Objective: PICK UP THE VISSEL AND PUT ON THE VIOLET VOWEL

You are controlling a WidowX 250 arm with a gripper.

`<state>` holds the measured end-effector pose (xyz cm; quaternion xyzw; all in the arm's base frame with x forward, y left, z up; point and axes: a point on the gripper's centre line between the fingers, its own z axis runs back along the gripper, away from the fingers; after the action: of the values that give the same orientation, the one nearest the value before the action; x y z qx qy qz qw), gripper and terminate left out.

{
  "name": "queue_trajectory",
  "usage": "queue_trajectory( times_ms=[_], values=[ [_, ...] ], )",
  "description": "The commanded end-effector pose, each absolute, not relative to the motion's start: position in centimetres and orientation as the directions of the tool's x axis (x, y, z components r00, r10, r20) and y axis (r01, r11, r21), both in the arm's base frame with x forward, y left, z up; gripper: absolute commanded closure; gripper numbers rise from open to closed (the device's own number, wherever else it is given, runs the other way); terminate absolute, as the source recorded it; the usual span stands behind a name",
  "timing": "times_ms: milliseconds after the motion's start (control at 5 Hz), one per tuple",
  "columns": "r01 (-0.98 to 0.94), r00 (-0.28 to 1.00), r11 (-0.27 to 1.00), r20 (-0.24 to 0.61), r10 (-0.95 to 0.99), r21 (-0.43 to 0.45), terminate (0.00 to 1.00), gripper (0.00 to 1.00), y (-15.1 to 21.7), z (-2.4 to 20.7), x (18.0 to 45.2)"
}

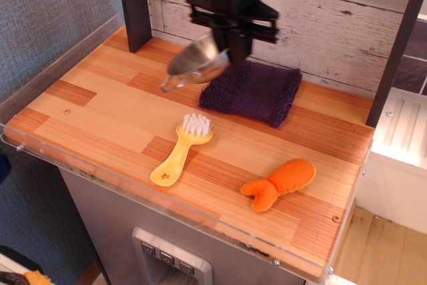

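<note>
— What does the black robot hand (235,50) have?
— It's clamped on the rim of the shiny round steel bowl (197,62), tilted in the air.
— Where?
— At the left edge of the folded purple terry towel (257,89) on the wooden counter (107,115).

No readable text anywhere, though the yellow brush (181,148) handle seemingly bears a star.

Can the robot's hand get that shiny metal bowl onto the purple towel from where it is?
Probably yes: the hand holds the shiny steel bowl tilted, beside the folded purple towel, whose top is bare.
</note>
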<state>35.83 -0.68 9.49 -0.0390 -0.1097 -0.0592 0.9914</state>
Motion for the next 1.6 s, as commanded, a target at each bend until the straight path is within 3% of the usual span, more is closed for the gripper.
queue_trajectory(
  times_ms=[0, 400, 600, 800, 1000, 1200, 1400],
  values=[
    [0.165, 0.958, 0.986, 0.242, -0.152, -0.036, 0.00, 1.00, -2.8, 9.1, 37.6],
    [0.158, 0.964, 0.987, 0.220, -0.150, -0.019, 0.00, 1.00, -2.8, 7.7, 38.4],
    [0.154, 0.972, 0.988, 0.186, -0.147, -0.026, 0.00, 0.00, -2.8, 7.0, 38.0],
    [0.169, 0.970, 0.984, 0.187, -0.158, -0.047, 0.00, 0.00, -3.1, 7.8, 37.5],
    [0.166, 0.963, 0.981, 0.229, -0.140, -0.099, 0.00, 0.00, -2.9, 10.0, 36.7],
    [0.082, 0.962, 0.986, 0.272, -0.040, -0.142, 0.00, 0.00, -0.3, 12.6, 34.7],
    [-0.014, 0.969, 0.992, 0.243, 0.045, -0.126, 0.00, 0.00, 4.4, 13.4, 31.1]
  ],
)
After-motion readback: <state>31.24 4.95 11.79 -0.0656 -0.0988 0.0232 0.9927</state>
